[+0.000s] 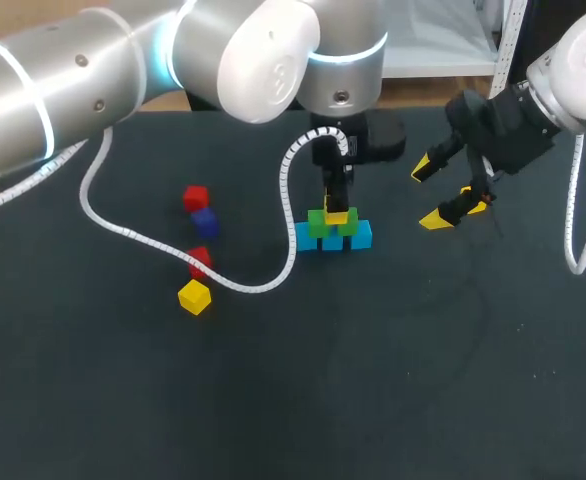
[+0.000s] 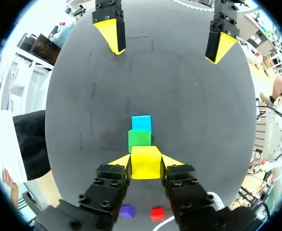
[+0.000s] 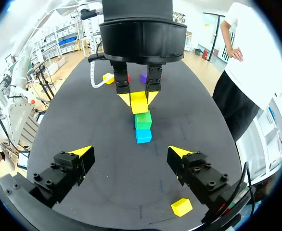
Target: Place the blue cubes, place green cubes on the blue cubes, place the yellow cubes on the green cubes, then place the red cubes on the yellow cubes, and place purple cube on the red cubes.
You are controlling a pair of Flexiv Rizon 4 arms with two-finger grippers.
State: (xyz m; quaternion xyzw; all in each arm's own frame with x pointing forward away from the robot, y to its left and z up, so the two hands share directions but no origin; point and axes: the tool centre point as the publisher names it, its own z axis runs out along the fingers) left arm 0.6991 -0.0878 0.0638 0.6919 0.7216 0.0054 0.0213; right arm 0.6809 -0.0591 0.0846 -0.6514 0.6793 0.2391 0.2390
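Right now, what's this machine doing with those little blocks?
It is stacking blocks by colour. The left end effector grips a yellow block atop the green blocks, which sit on the blue blocks. The right end effector hangs open and empty nearby. Two red blocks, a purple block and two spare yellow ones lie loose.

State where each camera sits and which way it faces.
Head view: above and behind, looking down on the table; left gripper shut on a yellow cube at the stack, right gripper open.
Left wrist view: on the left arm, looking past its fingers and stack toward the right gripper.
Right wrist view: on the right arm, its open fingers showing, facing the left gripper.
Both wrist views share cube and stack, from opposite sides.
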